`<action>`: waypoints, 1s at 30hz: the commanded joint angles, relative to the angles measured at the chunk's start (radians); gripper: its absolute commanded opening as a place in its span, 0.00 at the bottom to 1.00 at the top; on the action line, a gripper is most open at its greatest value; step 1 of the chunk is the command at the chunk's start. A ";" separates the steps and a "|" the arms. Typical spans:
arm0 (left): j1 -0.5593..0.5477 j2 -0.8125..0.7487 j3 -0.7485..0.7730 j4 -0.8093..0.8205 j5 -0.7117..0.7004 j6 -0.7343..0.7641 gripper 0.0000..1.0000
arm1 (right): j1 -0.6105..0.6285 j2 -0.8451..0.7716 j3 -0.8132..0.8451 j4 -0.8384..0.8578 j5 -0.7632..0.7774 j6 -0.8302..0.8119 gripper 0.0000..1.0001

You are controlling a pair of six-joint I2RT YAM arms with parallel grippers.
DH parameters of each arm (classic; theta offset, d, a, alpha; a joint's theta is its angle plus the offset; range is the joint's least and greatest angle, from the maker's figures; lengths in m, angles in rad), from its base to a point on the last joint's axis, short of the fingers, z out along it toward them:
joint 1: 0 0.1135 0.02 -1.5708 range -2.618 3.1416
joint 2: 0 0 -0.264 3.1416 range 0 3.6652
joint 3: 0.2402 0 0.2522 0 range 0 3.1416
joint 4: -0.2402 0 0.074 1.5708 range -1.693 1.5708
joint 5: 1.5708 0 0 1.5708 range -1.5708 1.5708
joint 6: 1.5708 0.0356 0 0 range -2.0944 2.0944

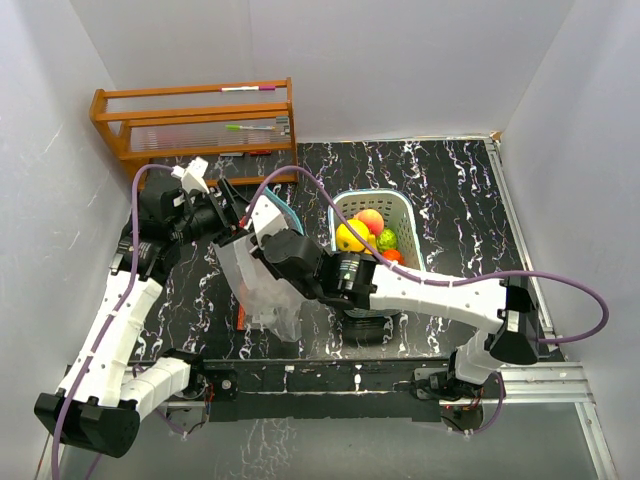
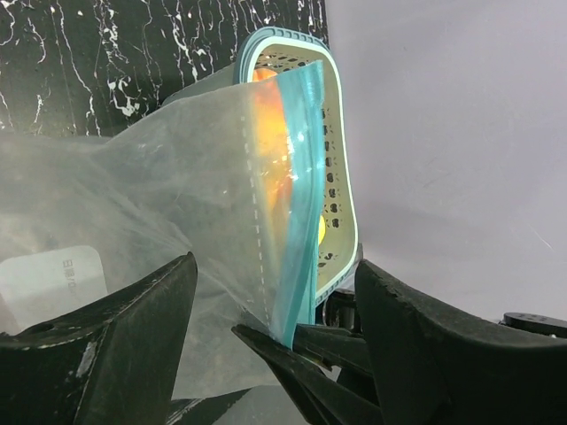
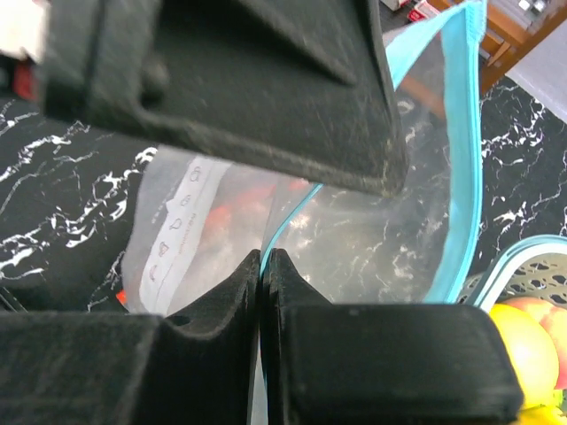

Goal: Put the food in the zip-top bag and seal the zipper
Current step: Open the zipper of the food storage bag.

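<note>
Top external: high, looking down on basket (image 1: 413,230). Both wrist views sit close beside basket, sharing its rim and zip-top bag (image 2: 177,212).

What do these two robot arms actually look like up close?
Both arms are built from white tube-like segments joined by chunky black joints. The left arm and right arm each carry a purple cable looping alongside. The left pincer and right pincer are black, with matte wedge-shaped fingers.
</note>
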 commanded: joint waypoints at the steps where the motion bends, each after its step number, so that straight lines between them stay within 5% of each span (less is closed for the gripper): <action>1: -0.008 -0.009 0.003 0.010 0.039 0.010 0.68 | 0.011 0.013 0.088 0.058 0.005 -0.020 0.08; 10: -0.009 -0.015 -0.060 0.041 0.030 0.029 0.48 | 0.018 0.016 0.101 0.038 -0.021 -0.012 0.08; 20: -0.011 0.002 -0.080 0.109 0.046 0.014 0.46 | 0.025 0.057 0.134 0.022 -0.071 -0.022 0.08; 22: -0.011 0.006 -0.085 0.122 0.056 0.018 0.33 | 0.025 0.061 0.139 0.021 -0.071 -0.019 0.08; 24: -0.013 0.010 -0.093 0.133 0.063 0.016 0.01 | 0.026 0.064 0.142 0.024 -0.067 -0.016 0.08; 30: -0.014 0.009 -0.125 0.173 0.072 0.015 0.00 | 0.025 0.049 0.139 0.016 -0.060 0.005 0.15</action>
